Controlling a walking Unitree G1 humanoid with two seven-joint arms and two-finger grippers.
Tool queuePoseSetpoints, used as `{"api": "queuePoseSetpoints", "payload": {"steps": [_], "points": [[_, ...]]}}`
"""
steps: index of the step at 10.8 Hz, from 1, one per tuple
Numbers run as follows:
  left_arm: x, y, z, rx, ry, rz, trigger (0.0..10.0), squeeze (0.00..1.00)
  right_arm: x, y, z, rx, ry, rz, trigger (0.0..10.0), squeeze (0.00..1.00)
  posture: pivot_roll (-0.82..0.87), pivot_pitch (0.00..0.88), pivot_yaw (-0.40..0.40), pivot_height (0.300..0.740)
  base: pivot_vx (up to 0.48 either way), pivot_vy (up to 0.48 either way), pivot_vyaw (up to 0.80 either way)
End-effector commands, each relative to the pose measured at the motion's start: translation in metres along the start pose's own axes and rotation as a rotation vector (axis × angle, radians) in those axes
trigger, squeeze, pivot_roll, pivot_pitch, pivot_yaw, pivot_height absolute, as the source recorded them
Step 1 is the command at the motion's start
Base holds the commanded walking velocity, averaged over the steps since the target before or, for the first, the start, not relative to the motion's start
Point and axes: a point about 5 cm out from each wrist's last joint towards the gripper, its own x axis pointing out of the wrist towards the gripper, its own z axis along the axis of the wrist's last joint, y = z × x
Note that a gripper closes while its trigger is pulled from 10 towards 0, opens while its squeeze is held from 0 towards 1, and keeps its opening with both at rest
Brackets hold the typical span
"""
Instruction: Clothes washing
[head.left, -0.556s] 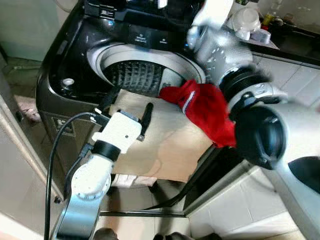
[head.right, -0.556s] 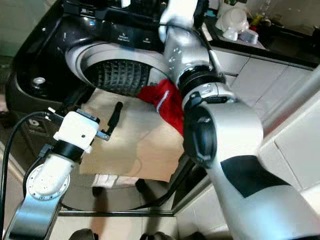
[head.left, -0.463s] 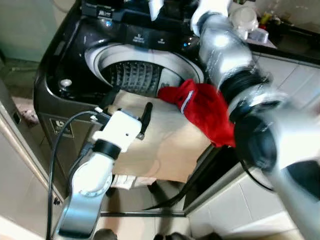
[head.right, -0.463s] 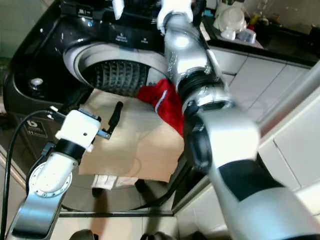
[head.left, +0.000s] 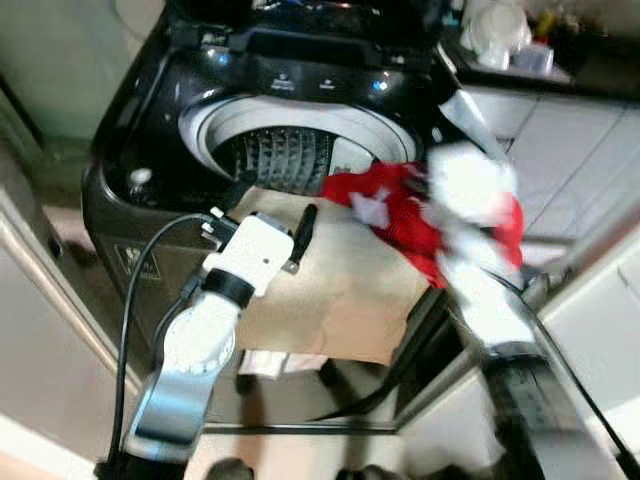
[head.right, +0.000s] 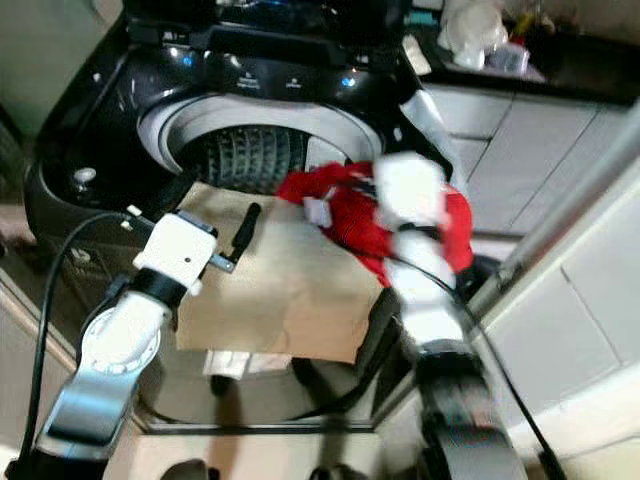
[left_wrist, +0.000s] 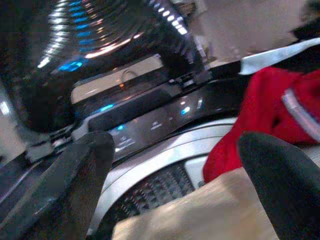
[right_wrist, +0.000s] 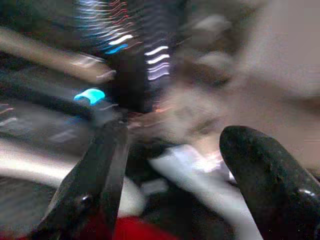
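A dark grey top-load washing machine (head.left: 150, 120) stands open, its ribbed drum (head.left: 280, 155) showing. A beige cloth (head.left: 340, 290) is draped over the front rim. A red garment (head.left: 400, 215) lies bunched on the drum's right rim, partly over the beige cloth. My left gripper (head.left: 270, 205) hovers open above the beige cloth at the drum's front edge; the left wrist view shows its fingers (left_wrist: 80, 180) spread wide, with the red garment (left_wrist: 265, 110) ahead. My right arm (head.left: 465, 185) is blurred over the red garment. The right gripper (right_wrist: 175, 135) is open, with red cloth (right_wrist: 125, 230) just below it.
The control panel (head.left: 320, 80) runs along the back of the machine. A dark counter with white dishes (head.left: 495, 25) lies at the back right, above white cabinet fronts (head.left: 560, 130). A black cable (head.left: 125, 320) loops off my left arm. A metal bar (head.right: 560, 200) slants at the right.
My right arm has swung down from over the control panel to just above the red garment, heavily blurred. The left gripper holds its place over the beige cloth. The camera shifted slightly.
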Motion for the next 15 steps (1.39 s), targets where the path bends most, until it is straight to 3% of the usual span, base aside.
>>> {"api": "queuePoseSetpoints", "payload": {"steps": [1, 2, 3, 4, 5, 8, 10, 11, 12, 14, 15], "points": [[0.007, -0.006, 0.004, -0.013, -0.033, -0.04, 10.0, 0.0, 0.001, -0.016, 0.018, -0.08, -0.1, -0.038, 10.0, 0.0, -0.02, 0.0, -0.046, 0.74, 0.0, 0.0, 0.0], [0.01, -0.008, 0.004, -0.013, -0.045, -0.057, 10.0, 0.0, -0.021, -0.02, 0.011, -0.111, -0.08, 0.008, 10.0, 0.0, -0.03, 0.0, -0.038, 0.74, 0.0, 0.0, 0.0], [0.014, -0.008, 0.004, -0.014, -0.057, -0.064, 10.0, 0.0, -0.054, -0.017, -0.012, -0.051, 0.08, 0.104, 10.0, 0.0, -0.06, 0.0, -0.022, 0.74, 0.0, 0.0, 0.0], [0.016, -0.009, 0.003, -0.018, -0.062, -0.068, 10.0, 0.0, -0.056, -0.011, -0.014, 0.017, 0.134, 0.114, 10.0, 0.0, -0.06, 0.0, -0.018, 0.74, 0.0, 0.0, 0.0], [0.018, -0.012, 0.004, -0.027, -0.074, -0.076, 10.0, 0.0, -0.048, 0.0, -0.017, 0.138, 0.204, 0.118, 10.0, 0.0, -0.06, 0.0, -0.018, 0.74, 0.0, 0.0, 0.0], [0.018, -0.006, 0.005, -0.019, -0.084, -0.045, 10.0, 0.0, -0.028, 0.02, -0.043, 0.333, 0.39, 0.097, 10.0, 0.0, -0.02, 0.0, -0.037, 0.74, 0.0, 0.0, 0.0], [0.017, -0.004, 0.005, -0.011, -0.083, -0.033, 10.0, 0.0, -0.016, 0.043, -0.051, 0.504, 0.511, 0.111, 10.0, 0.0, 0.02, 0.0, -0.05, 0.74, 0.0, 0.0, 0.0], [0.016, -0.002, 0.006, -0.007, -0.083, -0.021, 10.0, 0.0, 0.0, 0.067, -0.045, 0.597, 0.539, 0.164, 10.0, 0.0, 0.03, 0.0, -0.054, 0.74, 0.0, 0.0, 0.0], [0.016, -0.002, 0.007, -0.009, -0.084, -0.019, 10.0, 0.0, 0.012, 0.078, -0.037, 0.609, 0.521, 0.204, 10.0, 0.0, 0.04, 0.0, -0.054, 0.74, 0.0, 0.0, 0.0], [0.019, -0.006, 0.008, -0.015, -0.089, -0.025, 10.0, 0.0, 0.042, 0.12, -0.005, 0.682, 0.529, 0.395, 10.0, 0.0, 0.05, 0.0, -0.058, 0.74, 0.0, 0.0, 0.0], [0.019, -0.006, 0.008, -0.013, -0.088, -0.026, 10.0, 0.0, 0.044, 0.133, 0.004, 0.718, 0.552, 0.46, 10.0, 0.0, 0.06, 0.0, -0.065, 0.74, 0.0, 0.0, 0.0]]}}
